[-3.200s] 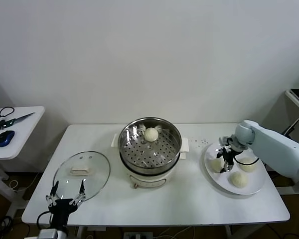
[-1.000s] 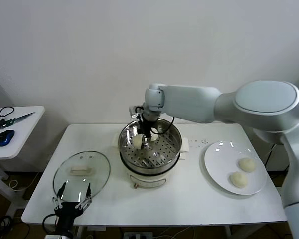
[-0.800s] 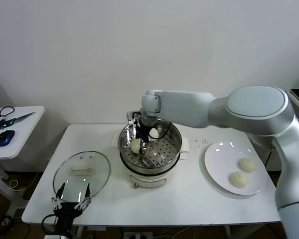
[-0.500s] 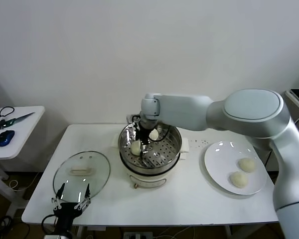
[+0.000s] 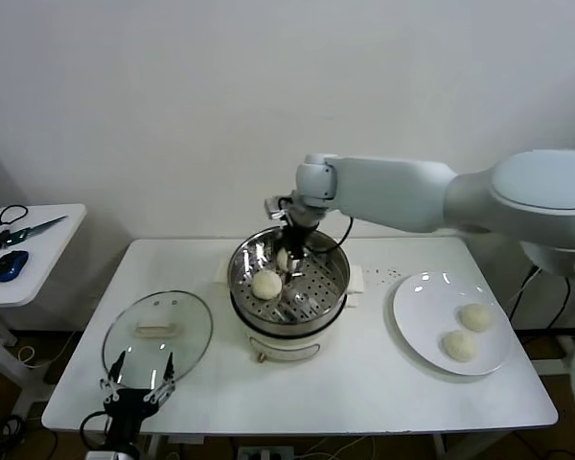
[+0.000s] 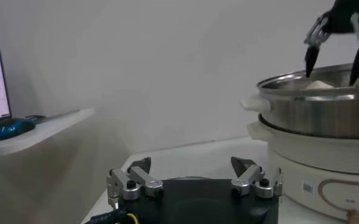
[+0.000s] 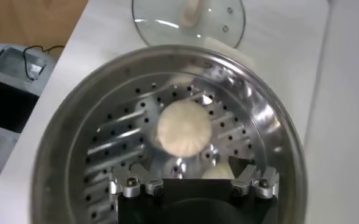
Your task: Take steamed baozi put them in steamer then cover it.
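Note:
The steel steamer [image 5: 335, 286] stands on its cream cooker base at the table's middle. Two baozi lie in it: one at the front left [image 5: 266, 284], one behind it [image 5: 283, 259], partly hidden by my right gripper [image 5: 289, 251]. That gripper is open and empty, just above the basket. The right wrist view shows it [image 7: 191, 178] over one baozi [image 7: 184, 126], with the other [image 7: 219, 173] at its edge. Two more baozi [image 5: 476, 316] [image 5: 460, 345] lie on the white plate [image 5: 417, 307]. The glass cover [image 5: 158, 335] lies flat at the table's front left. My left gripper [image 5: 134, 386] waits open below it.
A small side table [image 5: 38, 249] at far left carries a blue mouse [image 5: 10, 265] and scissors [image 5: 24, 230]. In the left wrist view the steamer [image 6: 325, 103] is off to one side, with the right gripper [image 6: 341, 42] above it. A wall stands behind the table.
My right gripper let go of the second baozi in the steamer's front left, then rose and drew back to the right. Earlier it took that baozi from the plate. The left arm moved only slightly.

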### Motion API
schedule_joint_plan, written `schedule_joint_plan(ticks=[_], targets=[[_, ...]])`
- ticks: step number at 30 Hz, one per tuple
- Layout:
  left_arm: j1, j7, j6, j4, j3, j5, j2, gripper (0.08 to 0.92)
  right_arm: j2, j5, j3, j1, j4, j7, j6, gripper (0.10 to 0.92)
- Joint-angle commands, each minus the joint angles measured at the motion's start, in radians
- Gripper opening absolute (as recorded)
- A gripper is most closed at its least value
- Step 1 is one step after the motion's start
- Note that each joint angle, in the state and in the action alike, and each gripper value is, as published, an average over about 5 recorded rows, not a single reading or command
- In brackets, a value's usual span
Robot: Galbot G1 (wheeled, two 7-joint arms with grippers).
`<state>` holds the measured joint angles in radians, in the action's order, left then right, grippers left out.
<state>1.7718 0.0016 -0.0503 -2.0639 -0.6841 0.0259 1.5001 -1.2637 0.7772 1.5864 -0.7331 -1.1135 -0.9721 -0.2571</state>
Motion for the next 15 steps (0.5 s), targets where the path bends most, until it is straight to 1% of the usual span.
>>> schedule_joint_plan(ticks=[1,10,15], targets=[[-0.002,0.0,0.003,-0.003,0.001,0.008,0.003,0.823,0.255,-0.032,-0.024,-0.078,-0.154,-0.023,0.006,0.823],[-0.003,-0.002,0.013,-0.01,-0.007,0.014,0.009,0.823,0.563,-0.247,-0.03,-0.026,-0.265,-0.062,0.037,0.823],[-0.001,-0.003,0.018,-0.015,-0.01,0.02,0.015,0.823,0.683,-0.407,-0.039,0.064,-0.281,-0.081,0.061,0.823]])
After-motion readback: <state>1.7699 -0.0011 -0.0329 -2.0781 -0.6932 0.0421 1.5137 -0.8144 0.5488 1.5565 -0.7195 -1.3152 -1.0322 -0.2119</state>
